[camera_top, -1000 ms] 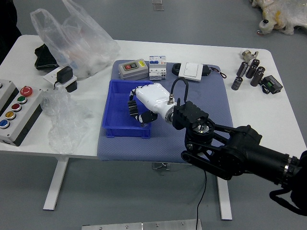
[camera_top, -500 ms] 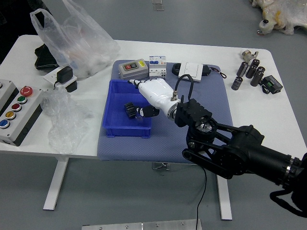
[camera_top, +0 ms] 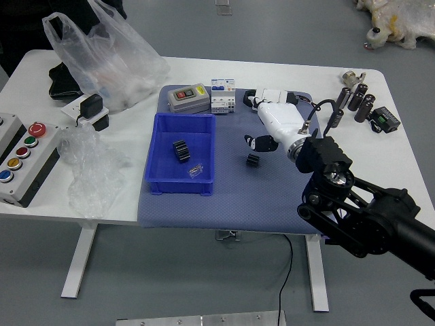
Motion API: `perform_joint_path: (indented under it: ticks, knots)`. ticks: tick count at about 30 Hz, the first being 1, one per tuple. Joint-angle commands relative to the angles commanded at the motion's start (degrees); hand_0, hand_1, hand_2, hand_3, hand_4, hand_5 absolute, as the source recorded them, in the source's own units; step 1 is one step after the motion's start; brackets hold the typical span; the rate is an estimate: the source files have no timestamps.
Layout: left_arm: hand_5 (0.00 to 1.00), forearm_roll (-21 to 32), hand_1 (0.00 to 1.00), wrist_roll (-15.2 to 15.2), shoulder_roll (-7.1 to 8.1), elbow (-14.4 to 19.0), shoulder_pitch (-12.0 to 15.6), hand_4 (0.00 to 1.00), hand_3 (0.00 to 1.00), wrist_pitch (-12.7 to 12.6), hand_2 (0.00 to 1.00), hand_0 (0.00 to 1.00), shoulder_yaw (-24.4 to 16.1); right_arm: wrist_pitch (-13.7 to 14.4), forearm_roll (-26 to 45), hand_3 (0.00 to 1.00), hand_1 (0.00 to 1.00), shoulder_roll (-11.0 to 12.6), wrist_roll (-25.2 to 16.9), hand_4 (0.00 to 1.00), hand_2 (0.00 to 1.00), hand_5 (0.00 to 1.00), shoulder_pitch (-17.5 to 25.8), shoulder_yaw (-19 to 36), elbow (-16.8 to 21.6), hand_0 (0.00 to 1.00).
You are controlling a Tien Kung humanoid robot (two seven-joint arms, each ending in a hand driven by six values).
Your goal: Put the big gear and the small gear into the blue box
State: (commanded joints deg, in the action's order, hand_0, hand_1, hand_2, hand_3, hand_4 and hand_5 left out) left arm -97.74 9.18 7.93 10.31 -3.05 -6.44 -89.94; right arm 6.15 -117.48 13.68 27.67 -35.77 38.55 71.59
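Small gear (camera_top: 253, 159): dark, toothed, lying on the blue mat (camera_top: 238, 204) to the right of the box, just on the near-edge side of the robot's thumb; it is the piece left to transfer.
Big gear (camera_top: 181, 151): inside the blue box (camera_top: 154, 155), on its floor and touching no wall in this view; its half of the task appears done.
Blue box: open-topped, set on the mat's left part, presumably so that a short sideways carry brings a part over its rim.
Clear item (camera_top: 196, 170): inside the box, near the big gear; probably a small packet, though too small to identify.
Right hand (camera_top: 282, 125): over the mat, thumb spread well away from the fingers, gripping nothing; the wide gap seems meant to admit the small gear.
Next move: the hand should shift toward the table's near edge, descend and close on the gear from both sides.
Likely fault: a thumb lowered here could nudge the gear or miss it, since so small a part offers little to pinch.
Grey device (camera_top: 189, 98) and white-and-blue boxes (camera_top: 223, 96): along the mat's far edge, beyond the blue box, leaving the route from gear to box unobstructed.
Dark cylinders (camera_top: 357, 97): at the table's right, well apart from the work.
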Motion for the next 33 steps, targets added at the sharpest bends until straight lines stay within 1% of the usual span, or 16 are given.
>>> perform_joint_path:
  ticks: [3,10,11,13,17,18,23,24,29,30,33]
  knots:
    - [0.270,0.00,0.457,-0.09,-0.01,0.00,-0.15,0.688,0.647,0.02,0.488,0.618,0.10,0.06,1.33,0.890,0.559,-0.65,-0.09,0.696,0.792,0.207,0.31,-1.48,-2.07,0.249]
    - [0.270,-0.08,0.457,0.02,-0.02,0.00,-0.17,0.687,0.647,0.04,0.489,0.618,0.09,0.60,3.50,0.891,0.543,-2.18,-0.83,0.699,0.784,0.194,-0.45,-4.58,-7.24,0.246]
    - [0.270,-0.09,0.457,0.05,-0.01,0.00,-0.14,0.687,0.647,0.03,0.490,0.618,0.06,0.66,3.75,0.884,0.533,-2.40,-0.93,0.703,0.763,0.193,-0.57,-4.89,-8.13,0.245]
    - [0.270,-0.11,0.457,0.09,0.02,0.00,-0.10,0.687,0.647,0.03,0.490,0.618,0.01,0.76,4.15,0.884,0.533,-2.67,-1.05,0.703,0.763,0.193,-0.74,-5.41,-9.33,0.245]
    - [0.270,-0.17,0.457,0.12,0.01,0.00,-0.10,0.687,0.647,0.04,0.490,0.618,-0.06,1.14,4.78,0.884,0.533,-3.12,-1.24,0.703,0.763,0.193,-1.01,-6.50,-10.77,0.245]
    - [0.270,-0.19,0.459,0.12,-0.02,0.00,-0.11,0.687,0.647,0.06,0.490,0.618,-0.07,1.28,4.89,0.849,0.510,-3.22,-1.28,0.704,0.705,0.204,-1.07,-6.75,-10.96,0.241]
    - [0.270,-0.19,0.459,0.06,-0.08,0.00,-0.20,0.687,0.647,0.10,0.490,0.618,-0.01,1.77,5.32,0.849,0.510,-3.66,-1.41,0.704,0.705,0.204,-1.36,-7.82,-11.64,0.241]
    - [0.270,-0.18,0.458,0.05,-0.07,0.00,-0.21,0.687,0.647,0.10,0.489,0.618,-0.01,1.85,5.37,0.628,0.445,-3.70,-1.43,0.688,0.513,0.226,-1.40,-7.96,-11.71,0.224]
    - [0.270,-0.21,0.458,-0.01,0.00,0.00,-0.28,0.687,0.647,0.10,0.489,0.618,-0.01,2.37,5.41,0.628,0.445,-3.94,-1.57,0.688,0.513,0.226,-1.58,-8.58,-12.29,0.224]
    - [0.270,-0.20,0.459,-0.02,0.01,0.00,-0.30,0.687,0.647,0.10,0.491,0.618,-0.01,2.42,5.42,0.449,0.422,-3.97,-1.58,0.702,0.419,0.190,-1.60,-8.67,-12.38,0.209]
    - [0.270,-0.14,0.459,-0.06,0.00,0.00,-0.32,0.687,0.647,0.11,0.491,0.618,0.05,2.60,5.37,0.449,0.422,-4.06,-1.63,0.702,0.419,0.190,-1.63,-8.92,-12.61,0.209]
